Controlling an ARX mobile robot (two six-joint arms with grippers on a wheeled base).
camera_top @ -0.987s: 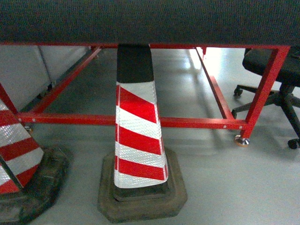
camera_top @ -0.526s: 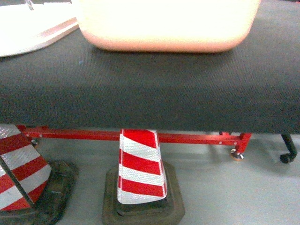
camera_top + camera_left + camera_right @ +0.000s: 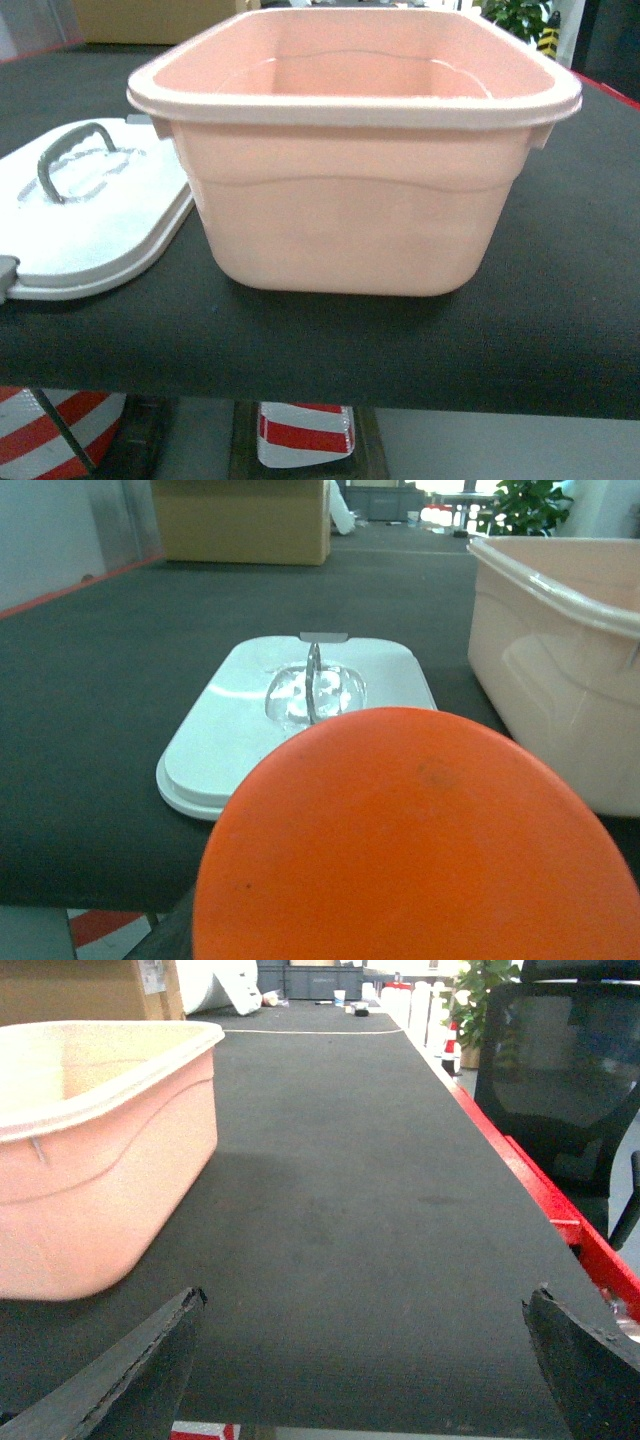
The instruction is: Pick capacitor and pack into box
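The box (image 3: 350, 210) is pale pink and stands open on the black table (image 3: 330, 350), dead ahead in the head view. It also shows at the right in the left wrist view, box (image 3: 560, 670), and at the left in the right wrist view, box (image 3: 90, 1150). A big round orange capacitor (image 3: 420, 840) fills the bottom of the left wrist view and hides the left jaws; only a dark finger (image 3: 168, 942) edge peeks out beside it. It hangs over the table's near edge, left of the box. My right gripper (image 3: 365, 1360) is open and empty over bare mat, right of the box.
The white lid (image 3: 90, 215) with its grey handle lies flat on the table just left of the box. Red-and-white cones (image 3: 300, 435) stand on the floor under the table's front edge. A black office chair (image 3: 560, 1080) sits beyond the table's red right edge (image 3: 560, 1225).
The head view has climbed from the floor and table frame up to the table top, so the box and lid now fill it. The cones have sunk to the bottom edge.
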